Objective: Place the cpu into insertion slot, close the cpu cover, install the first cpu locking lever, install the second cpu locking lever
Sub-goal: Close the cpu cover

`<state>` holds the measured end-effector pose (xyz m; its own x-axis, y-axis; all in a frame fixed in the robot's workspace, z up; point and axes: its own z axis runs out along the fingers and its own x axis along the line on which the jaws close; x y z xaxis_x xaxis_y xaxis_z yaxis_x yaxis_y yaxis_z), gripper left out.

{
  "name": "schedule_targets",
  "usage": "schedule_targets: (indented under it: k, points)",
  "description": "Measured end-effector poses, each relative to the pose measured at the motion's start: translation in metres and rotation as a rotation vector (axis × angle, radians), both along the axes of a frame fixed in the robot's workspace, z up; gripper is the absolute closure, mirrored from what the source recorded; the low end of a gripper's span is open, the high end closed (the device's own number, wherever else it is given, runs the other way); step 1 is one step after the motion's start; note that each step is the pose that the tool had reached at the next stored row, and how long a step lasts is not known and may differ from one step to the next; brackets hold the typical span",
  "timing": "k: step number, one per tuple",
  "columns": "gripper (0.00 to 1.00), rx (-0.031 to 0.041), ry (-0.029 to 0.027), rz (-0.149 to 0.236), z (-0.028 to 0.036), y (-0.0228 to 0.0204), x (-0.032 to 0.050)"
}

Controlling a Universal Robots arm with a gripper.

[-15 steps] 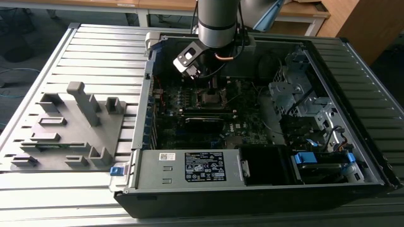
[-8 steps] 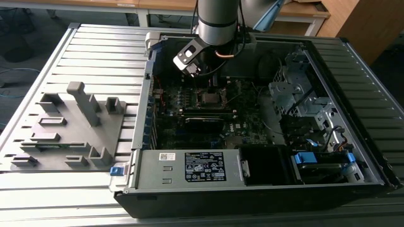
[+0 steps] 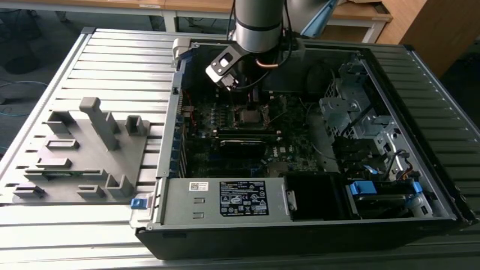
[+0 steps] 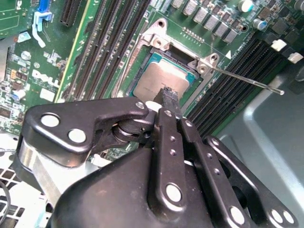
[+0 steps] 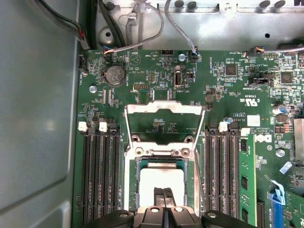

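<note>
**Chip in the socket, pincer closed over it**

At the exterior view's left, a grey slatted table [image 3: 112, 62] carries a grey moulded tray [image 3: 82, 152]. To the right of the tray lies an open computer case [image 3: 300, 225], with wooden desks [image 3: 188, 5] along the top edge. The arm [image 3: 259, 22] reaches down into the case's upper middle, with the case walls near on both sides.

In the first wrist view, the chip [image 5: 161, 176] lies flat in the socket [image 5: 137, 180], with memory slots [image 5: 99, 175] on either side of it. The cover [image 5: 164, 107] stands open, off the chip. The pincer [image 5: 164, 192] is pressed together and pinches nothing. Its tips are right over the chip, and contact cannot be told.

In the second wrist view, a thin lever [image 4: 247, 80] juts free from the socket's corner.
</note>
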<state>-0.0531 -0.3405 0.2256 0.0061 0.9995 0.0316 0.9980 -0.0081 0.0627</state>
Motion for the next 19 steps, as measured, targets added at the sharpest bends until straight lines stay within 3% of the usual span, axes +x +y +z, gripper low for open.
schedule_targets:
  k: [12, 19]
  points:
    - [0.89, 0.0001, 0.0000, 0.000, 0.0125, 0.0000, 0.0000]
    - [0.89, 0.0002, 0.0000, 0.000, 0.0129, 0.0000, 0.0000]
